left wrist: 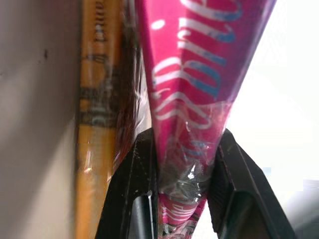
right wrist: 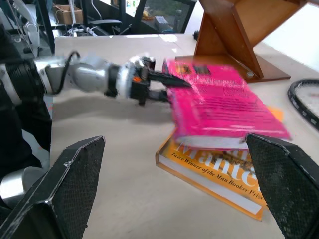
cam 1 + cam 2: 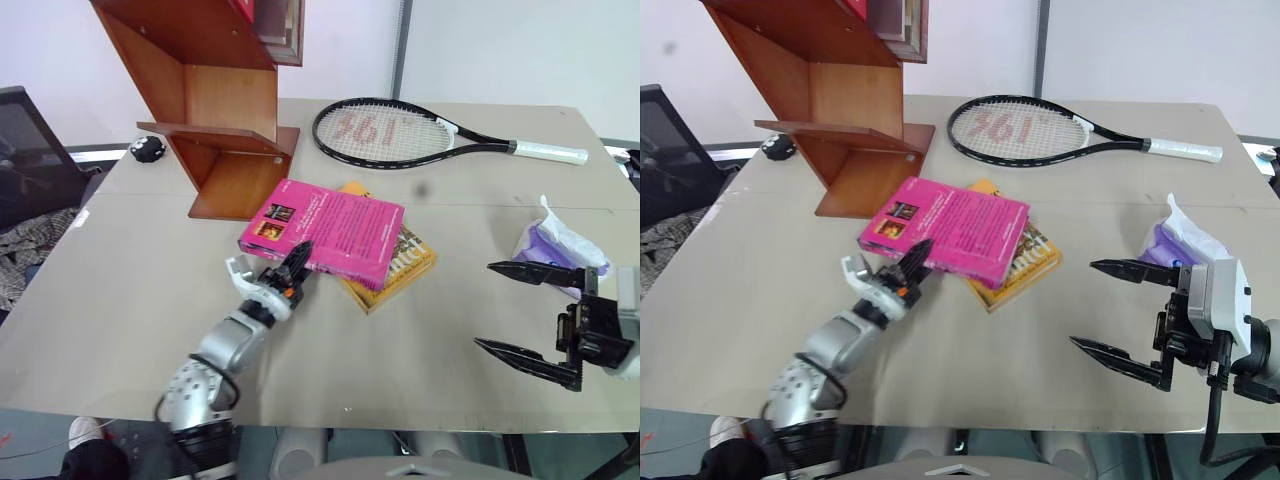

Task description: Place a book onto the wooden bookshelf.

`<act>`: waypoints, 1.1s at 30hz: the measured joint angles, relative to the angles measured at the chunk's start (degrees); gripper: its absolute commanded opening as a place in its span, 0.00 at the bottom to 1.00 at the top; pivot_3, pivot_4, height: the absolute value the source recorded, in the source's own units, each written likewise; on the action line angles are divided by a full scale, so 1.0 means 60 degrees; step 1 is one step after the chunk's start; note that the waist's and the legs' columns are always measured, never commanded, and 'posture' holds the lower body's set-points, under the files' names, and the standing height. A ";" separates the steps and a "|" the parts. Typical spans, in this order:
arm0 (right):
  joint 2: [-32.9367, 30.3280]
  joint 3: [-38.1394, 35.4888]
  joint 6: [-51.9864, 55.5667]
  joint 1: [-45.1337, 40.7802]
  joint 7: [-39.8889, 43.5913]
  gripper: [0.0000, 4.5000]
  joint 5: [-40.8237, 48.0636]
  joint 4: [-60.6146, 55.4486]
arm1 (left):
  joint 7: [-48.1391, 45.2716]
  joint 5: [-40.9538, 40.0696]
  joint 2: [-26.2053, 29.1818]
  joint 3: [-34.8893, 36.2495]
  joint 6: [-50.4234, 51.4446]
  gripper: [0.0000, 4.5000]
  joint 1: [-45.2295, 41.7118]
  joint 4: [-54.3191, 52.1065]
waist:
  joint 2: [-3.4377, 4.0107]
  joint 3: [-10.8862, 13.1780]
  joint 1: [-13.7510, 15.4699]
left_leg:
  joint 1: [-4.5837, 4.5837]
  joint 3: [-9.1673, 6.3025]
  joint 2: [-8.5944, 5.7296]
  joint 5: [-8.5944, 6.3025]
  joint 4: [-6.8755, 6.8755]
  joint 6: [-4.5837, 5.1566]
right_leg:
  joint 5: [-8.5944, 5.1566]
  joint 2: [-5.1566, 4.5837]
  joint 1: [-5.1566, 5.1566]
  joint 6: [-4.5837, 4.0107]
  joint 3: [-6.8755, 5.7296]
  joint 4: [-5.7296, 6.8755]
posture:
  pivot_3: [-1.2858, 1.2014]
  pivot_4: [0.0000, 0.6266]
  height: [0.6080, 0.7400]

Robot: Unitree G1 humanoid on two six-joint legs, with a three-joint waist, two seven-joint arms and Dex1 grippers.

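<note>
The pink book lies partly across a yellow book in the middle of the table. My left gripper is shut on its near left edge. The left wrist view shows both black fingers pinching the pink cover, with the yellow book's spine beside it. In the right wrist view the gripped end of the book sits slightly above the table. The wooden bookshelf stands at the table's far left, just beyond the book. My right gripper hangs open at the right, away from the books.
A tennis racket lies across the far side of the table. A purple and white plastic bag sits beside the right gripper. A small black and white object rests left of the shelf. A dark chair stands off the table's left edge.
</note>
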 measured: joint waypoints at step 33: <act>0.0375 0.1486 -0.2519 -0.3784 0.0920 0.99 -0.2070 0.4567 | -1.4666 1.8755 0.9153 -0.6583 -0.6275 0.14 -1.4129 0.3555 | 0.0002 0.0205 -0.0094 | -0.0143 -0.0040 -0.0022 0.0003 -0.0054 0.0004 | 0.0007 0.0014 -0.0121 0.0049 -0.0027 -0.0002 | 0.52 0.24 1.00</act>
